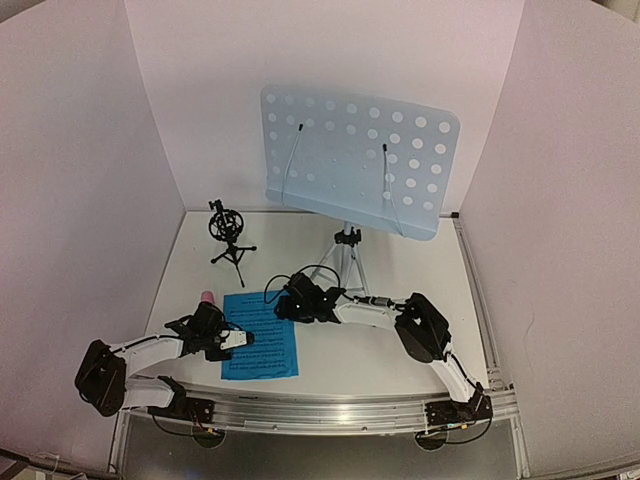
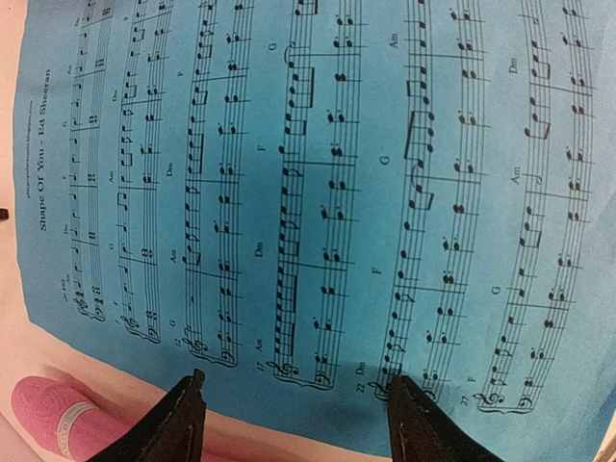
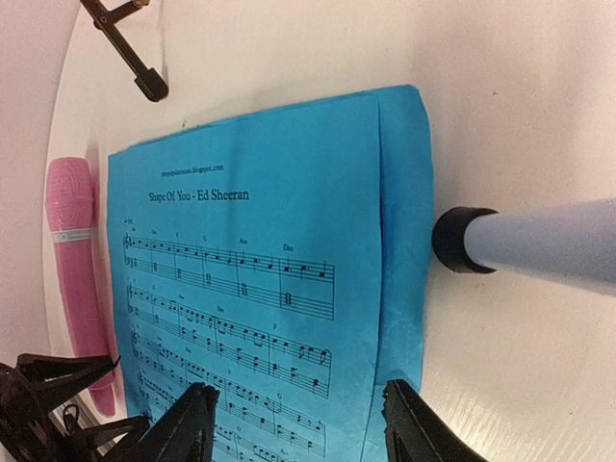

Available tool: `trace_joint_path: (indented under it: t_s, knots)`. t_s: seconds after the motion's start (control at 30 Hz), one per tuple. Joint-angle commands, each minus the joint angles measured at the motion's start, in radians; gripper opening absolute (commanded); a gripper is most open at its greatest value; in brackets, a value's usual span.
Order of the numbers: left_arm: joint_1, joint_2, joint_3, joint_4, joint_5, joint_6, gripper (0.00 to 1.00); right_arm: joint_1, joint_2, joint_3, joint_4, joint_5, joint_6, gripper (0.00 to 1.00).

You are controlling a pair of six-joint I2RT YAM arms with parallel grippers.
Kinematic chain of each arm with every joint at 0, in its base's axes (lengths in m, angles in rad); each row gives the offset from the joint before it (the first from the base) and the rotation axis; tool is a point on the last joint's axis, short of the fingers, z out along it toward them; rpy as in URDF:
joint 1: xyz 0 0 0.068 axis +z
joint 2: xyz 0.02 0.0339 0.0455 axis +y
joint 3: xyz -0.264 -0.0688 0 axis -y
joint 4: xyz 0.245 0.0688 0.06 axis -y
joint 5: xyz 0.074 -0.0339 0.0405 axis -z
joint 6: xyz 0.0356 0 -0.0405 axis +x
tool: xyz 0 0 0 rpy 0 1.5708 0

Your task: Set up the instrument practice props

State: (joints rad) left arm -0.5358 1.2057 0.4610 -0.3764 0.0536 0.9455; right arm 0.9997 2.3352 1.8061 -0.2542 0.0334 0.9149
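sheet music (image 1: 265,352) flat, long axis near-to-far, pink microphone (image 3: 75,260) parallel; left gripper (image 2: 298,385), right gripper (image 3: 300,393) gaping

Top view. At 12 o'clock: pale-blue music-stand desk (image 1: 330,190), patterned with rows of round holes, on silver tripod legs (image 1: 345,262). At 10 o'clock: black mic mount (image 1: 229,236). At 7 o'clock: bright-blue sheet music (image 1: 265,350) printed with black staves and notes. At its 10 o'clock: pink microphone (image 1: 207,296) with a pale band.

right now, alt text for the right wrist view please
Blue sheet music, titled Shape Of You, lies on a white table under the right tool, jaws open. A pink microphone lies beside its left edge; a stand leg's black foot sits by its right edge.
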Motion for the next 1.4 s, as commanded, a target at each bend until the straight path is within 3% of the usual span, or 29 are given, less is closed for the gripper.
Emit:
trace_joint_path:
  t_s: [0.0,0.4,0.8,1.13,1.37]
  knots:
    - [-0.002,-0.001,-0.013,0.033,0.022,0.018,0.65,0.006,-0.017,0.004,-0.012,-0.015,0.022,0.58]
    - [-0.006,-0.007,-0.019,0.044,0.022,0.026,0.65,0.006,-0.01,-0.045,0.005,-0.025,0.058,0.57]
    - [-0.009,-0.002,-0.021,0.056,0.022,0.039,0.65,0.005,-0.002,-0.088,0.111,-0.131,0.097,0.54]
    - [-0.011,0.003,-0.016,0.059,0.022,0.043,0.65,0.006,-0.009,-0.12,0.115,-0.133,0.095,0.56]
    - [-0.011,0.007,-0.015,0.056,0.021,0.049,0.65,0.008,-0.058,-0.088,0.044,-0.034,0.021,0.59]
